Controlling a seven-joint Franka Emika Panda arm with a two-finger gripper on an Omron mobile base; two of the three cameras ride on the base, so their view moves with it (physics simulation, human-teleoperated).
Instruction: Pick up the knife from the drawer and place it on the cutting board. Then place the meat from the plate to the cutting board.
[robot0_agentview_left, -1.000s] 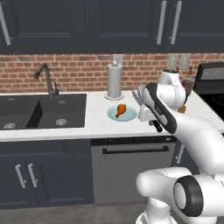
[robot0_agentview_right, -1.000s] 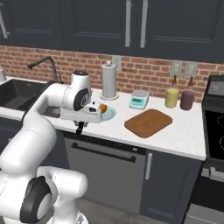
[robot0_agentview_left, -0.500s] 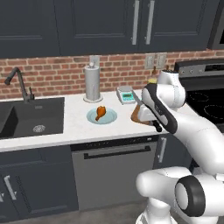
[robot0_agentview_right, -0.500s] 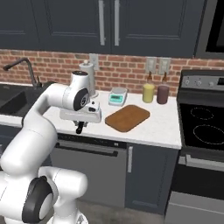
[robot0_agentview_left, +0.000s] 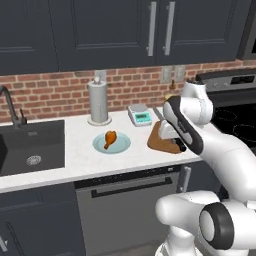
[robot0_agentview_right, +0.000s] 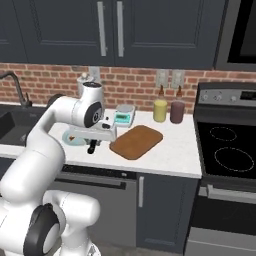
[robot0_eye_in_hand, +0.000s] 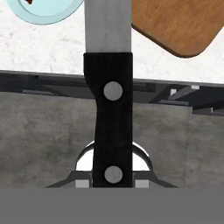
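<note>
Knife (robot0_eye_in_hand: 108, 87) clamped in end effector (robot0_agentview_right: 93, 147) over counter edge, beside cutting board (robot0_agentview_right: 136, 141).

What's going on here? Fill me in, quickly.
The white robot arm's gripper holds a black-handled, grey-bladed kitchen knife near the white counter's front edge, between the pale blue-green plate and the brown wooden cutting board. The orange-brown chicken drumstick lies on the plate; the board is bare.

The white counter (robot0_agentview_left: 75, 155) carries the plate (robot0_agentview_left: 112, 144), cutting board (robot0_agentview_right: 136, 141), scale (robot0_agentview_left: 140, 115) and two bottles (robot0_agentview_right: 160, 109).
</note>
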